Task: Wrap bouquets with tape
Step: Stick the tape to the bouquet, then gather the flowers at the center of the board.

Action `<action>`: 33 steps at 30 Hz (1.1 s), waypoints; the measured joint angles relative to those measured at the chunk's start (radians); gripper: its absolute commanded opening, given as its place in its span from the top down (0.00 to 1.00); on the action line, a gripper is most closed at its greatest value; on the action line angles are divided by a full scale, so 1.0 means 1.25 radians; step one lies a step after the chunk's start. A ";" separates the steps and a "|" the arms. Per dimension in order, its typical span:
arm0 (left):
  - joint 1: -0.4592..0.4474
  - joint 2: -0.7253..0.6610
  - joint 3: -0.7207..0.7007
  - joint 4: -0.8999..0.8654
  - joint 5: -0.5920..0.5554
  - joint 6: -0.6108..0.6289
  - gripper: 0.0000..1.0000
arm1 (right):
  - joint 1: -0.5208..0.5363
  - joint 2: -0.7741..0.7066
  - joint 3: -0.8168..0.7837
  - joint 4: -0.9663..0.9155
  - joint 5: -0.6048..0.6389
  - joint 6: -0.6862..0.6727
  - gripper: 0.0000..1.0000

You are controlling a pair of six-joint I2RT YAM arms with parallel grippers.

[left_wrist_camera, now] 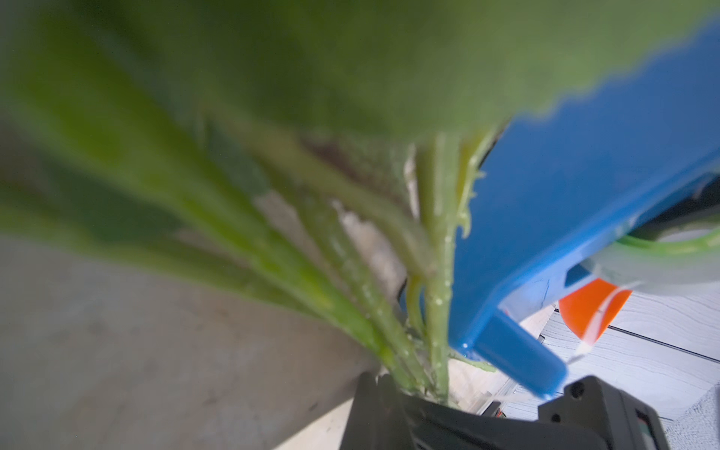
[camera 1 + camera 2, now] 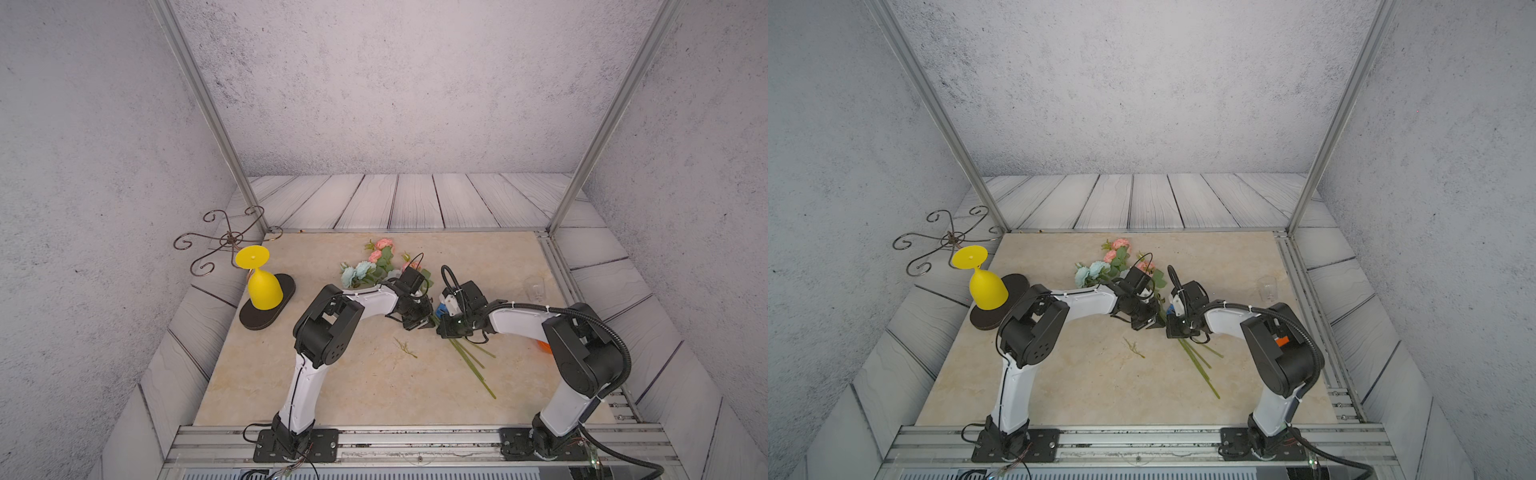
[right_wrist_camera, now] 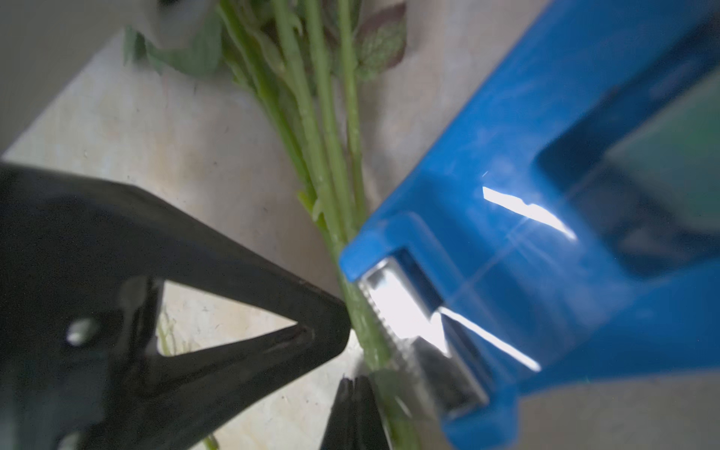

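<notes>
Bouquets (image 2: 376, 266) lie mid-table for me, stem ends nearest. Left gripper (image 2: 426, 326) is clamped on the stems. Right gripper (image 2: 440, 331) is closed, can't tell on what. Tape (image 2: 440, 309) sits just behind, right against the stems, with the blooms farthest.

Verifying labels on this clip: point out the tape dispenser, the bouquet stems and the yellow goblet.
tape dispenser (image 3: 506, 156), right wrist view, blue body.
bouquet stems (image 3: 325, 128), right wrist view, several bare stems.
yellow goblet (image 2: 263, 291), a top view, upturned bowl.
</notes>
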 measured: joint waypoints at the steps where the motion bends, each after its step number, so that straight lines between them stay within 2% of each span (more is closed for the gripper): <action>1: 0.000 0.000 0.000 0.000 0.000 0.000 0.96 | 0.002 -0.003 -0.001 0.001 0.008 0.000 1.00; 6: 0.003 -0.001 0.000 -0.001 0.000 0.000 0.96 | 0.007 -0.034 0.001 -0.055 0.023 0.003 0.98; 12: 0.029 -0.040 -0.020 -0.025 -0.005 0.000 0.95 | 0.007 -0.139 0.049 -0.137 0.020 0.009 0.94; 16: 0.071 -0.127 -0.048 -0.045 -0.009 -0.001 0.87 | 0.007 -0.213 0.080 -0.180 0.052 0.009 0.73; 18: 0.094 -0.185 -0.059 -0.057 -0.015 0.002 0.70 | 0.007 -0.242 0.092 -0.199 0.089 0.002 0.53; 19: 0.107 -0.218 -0.060 -0.064 -0.022 0.001 0.56 | 0.007 -0.254 0.097 -0.203 0.113 -0.004 0.39; 20: 0.119 -0.248 -0.062 -0.066 -0.027 -0.002 0.31 | 0.007 -0.264 0.102 -0.203 0.136 -0.018 0.27; 21: 0.128 -0.271 -0.065 -0.062 -0.032 -0.005 0.14 | 0.007 -0.266 0.109 -0.204 0.154 -0.027 0.20; 22: 0.138 -0.294 -0.070 -0.056 -0.036 -0.011 0.03 | 0.005 -0.264 0.125 -0.213 0.178 -0.042 0.20; 26: 0.151 -0.299 -0.058 -0.058 -0.063 -0.040 0.02 | -0.006 -0.221 0.235 -0.280 0.215 -0.080 0.21; 30: 0.130 -0.224 -0.009 -0.114 -0.079 -0.096 0.02 | -0.016 -0.218 0.242 -0.309 0.192 -0.117 0.22; 32: 0.119 -0.184 0.029 -0.165 -0.098 -0.128 0.14 | -0.027 -0.217 0.242 -0.337 0.182 -0.132 0.22; 33: 0.114 -0.163 0.056 -0.204 -0.114 -0.140 0.16 | -0.032 -0.217 0.242 -0.345 0.178 -0.136 0.22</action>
